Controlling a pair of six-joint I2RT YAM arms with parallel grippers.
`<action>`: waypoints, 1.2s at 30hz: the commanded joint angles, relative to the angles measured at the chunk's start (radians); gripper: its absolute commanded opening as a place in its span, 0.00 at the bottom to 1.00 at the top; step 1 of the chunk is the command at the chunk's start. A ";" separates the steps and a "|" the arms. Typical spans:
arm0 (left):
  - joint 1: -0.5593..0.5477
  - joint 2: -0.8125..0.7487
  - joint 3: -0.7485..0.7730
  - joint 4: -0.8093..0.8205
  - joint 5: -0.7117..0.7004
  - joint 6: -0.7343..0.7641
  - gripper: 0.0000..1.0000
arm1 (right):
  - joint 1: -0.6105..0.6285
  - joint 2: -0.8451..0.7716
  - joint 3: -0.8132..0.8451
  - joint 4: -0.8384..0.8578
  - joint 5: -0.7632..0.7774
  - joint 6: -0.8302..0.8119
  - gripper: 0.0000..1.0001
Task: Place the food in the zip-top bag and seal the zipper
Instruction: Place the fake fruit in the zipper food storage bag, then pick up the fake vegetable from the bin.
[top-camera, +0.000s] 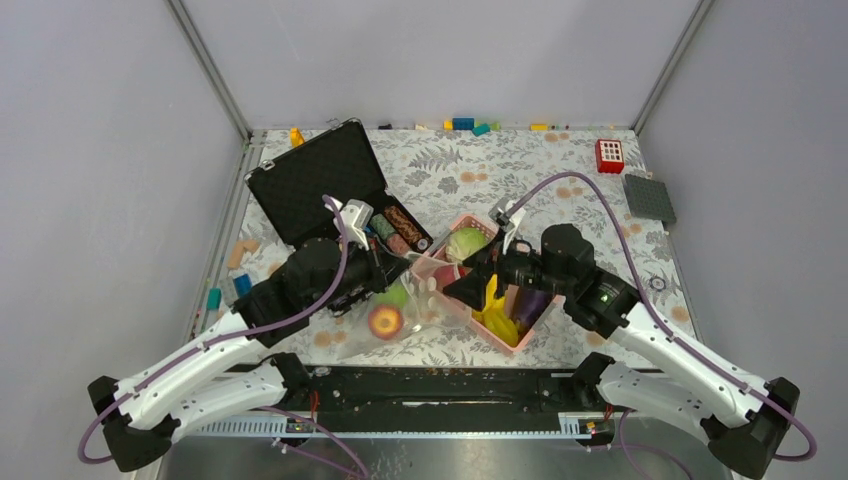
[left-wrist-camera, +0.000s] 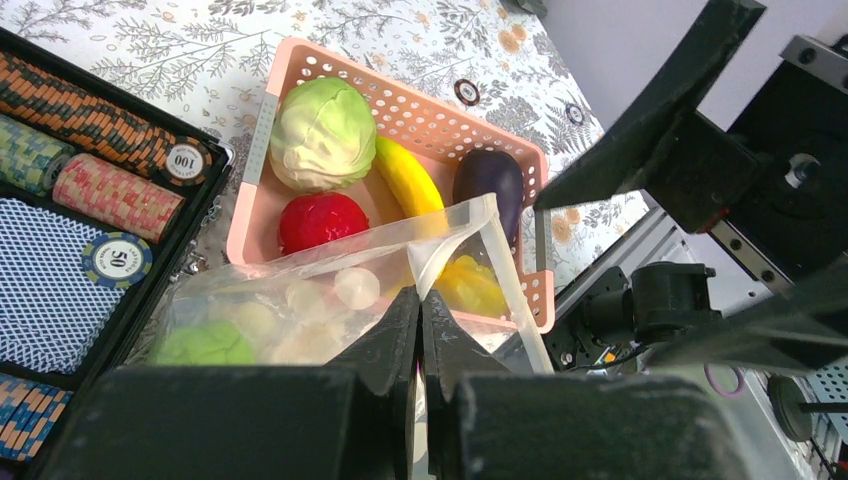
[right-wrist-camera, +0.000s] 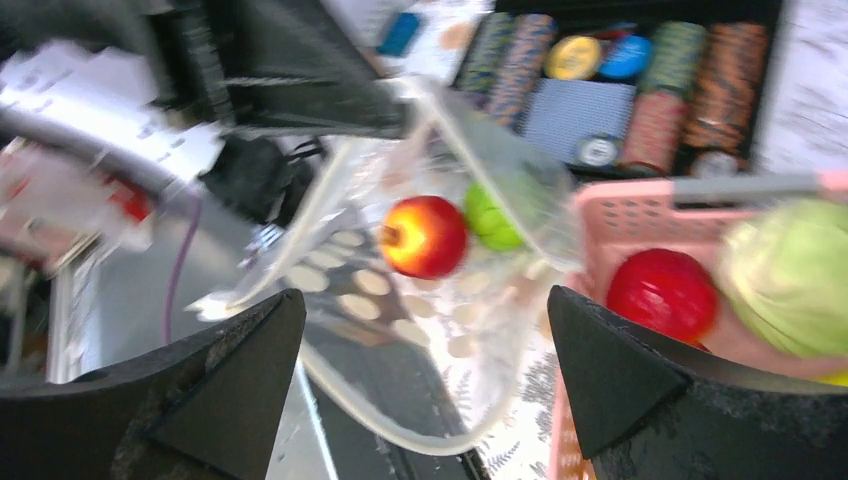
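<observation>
Pinching the zip-top bag, the left gripper partly hides the lime inside, while the apple blurs beyond the right gripper, jaws spread.

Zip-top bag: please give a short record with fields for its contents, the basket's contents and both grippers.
In zip-top bag: red-yellow apple, lime
In pink basket: cabbage, red apple, banana, eggplant, yellow bell pepper
Left gripper: shut on the bag's edge
Right gripper: open, holding nothing
Bag mouth: open, unsealed
</observation>
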 joint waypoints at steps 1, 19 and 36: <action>0.004 -0.039 0.000 0.046 -0.027 0.013 0.00 | 0.000 -0.013 0.094 -0.193 0.428 0.093 1.00; 0.004 -0.026 -0.021 0.064 -0.020 0.029 0.00 | -0.039 0.282 0.134 -0.774 1.124 0.413 1.00; 0.004 -0.027 -0.018 0.050 -0.036 0.033 0.00 | -0.089 0.561 0.109 -0.680 0.966 0.385 0.97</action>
